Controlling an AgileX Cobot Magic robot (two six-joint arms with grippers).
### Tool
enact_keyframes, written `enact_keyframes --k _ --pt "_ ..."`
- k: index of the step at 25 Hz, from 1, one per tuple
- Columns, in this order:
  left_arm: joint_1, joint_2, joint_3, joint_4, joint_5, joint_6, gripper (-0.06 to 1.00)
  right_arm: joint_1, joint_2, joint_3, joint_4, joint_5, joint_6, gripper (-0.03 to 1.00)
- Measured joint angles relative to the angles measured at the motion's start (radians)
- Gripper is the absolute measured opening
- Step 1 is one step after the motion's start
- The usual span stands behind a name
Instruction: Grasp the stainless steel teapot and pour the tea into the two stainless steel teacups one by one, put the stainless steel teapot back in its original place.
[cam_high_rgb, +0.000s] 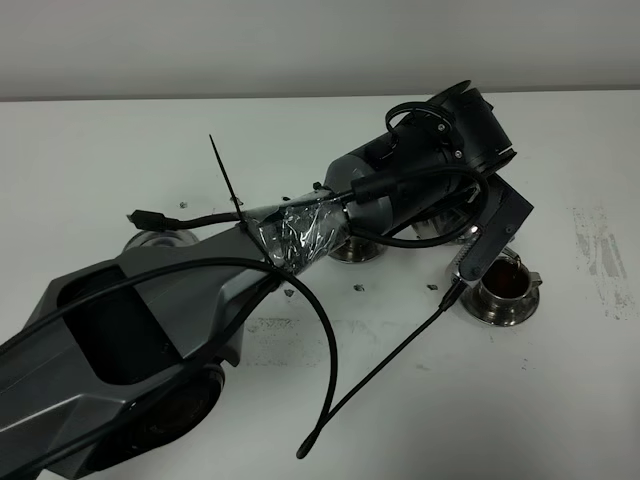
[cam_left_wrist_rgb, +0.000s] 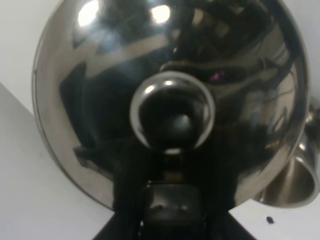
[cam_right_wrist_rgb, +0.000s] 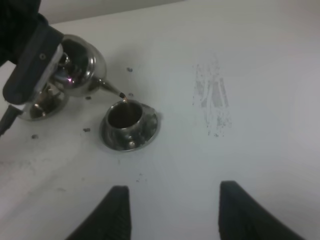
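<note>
Pouring stage, seen from the high camera and both wrist cameras. The left pincer (cam_high_rgb: 480, 245) reaches across the worktop (cam_high_rgb: 560, 400) and pinches the stainless steel teapot (cam_right_wrist_rgb: 85, 62), which hangs tilted in the air. We judge the grip to be on the handle, which is hidden. The spout tip (cam_right_wrist_rgb: 120, 93) sits just above the rim of the right-hand teacup (cam_right_wrist_rgb: 125, 116), which stands on its saucer (cam_right_wrist_rgb: 150, 131) and holds dark tea (cam_high_rgb: 503, 283). The second teacup (cam_right_wrist_rgb: 42, 102) lies under the pot body. The right pincer (cam_right_wrist_rgb: 170, 210) hovers spread and empty, well apart from both cups.

We see four hazards.
- The spout meets the cup at its edge, not its middle, so a small drift of the wrist would send tea onto the saucer or worktop.
- The cup looks well filled, and further tilt risks overflow.
- A grip on a loop handle can let the heavy pot swing, and the domed lid (cam_left_wrist_rgb: 100, 100) may slide off.
- The loose cable (cam_high_rgb: 400, 350) trails close to the filled cup and could catch it as the arm moves toward the empty saucer (cam_high_rgb: 160, 240) at far left.
</note>
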Motion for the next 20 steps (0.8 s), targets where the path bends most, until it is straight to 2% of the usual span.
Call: enact_keyframes --k 5,9,14,20 --pt "0.016 -0.034 0.000 -0.070 0.004 -0.019 0.19 0.000 0.000 0.000 0.000 0.000 0.000 0.40" --pt "0.034 -0.092 0.030 -0.163 0.020 -0.024 0.19 0.000 0.000 0.000 0.000 0.000 0.000 0.40" --pt "0.048 -0.192 0.174 -0.243 0.044 -0.057 0.19 0.000 0.000 0.000 0.000 0.000 0.000 0.40" --pt "0.065 -0.328 0.392 -0.350 0.029 -0.177 0.19 0.000 0.000 0.000 0.000 0.000 0.000 0.40"
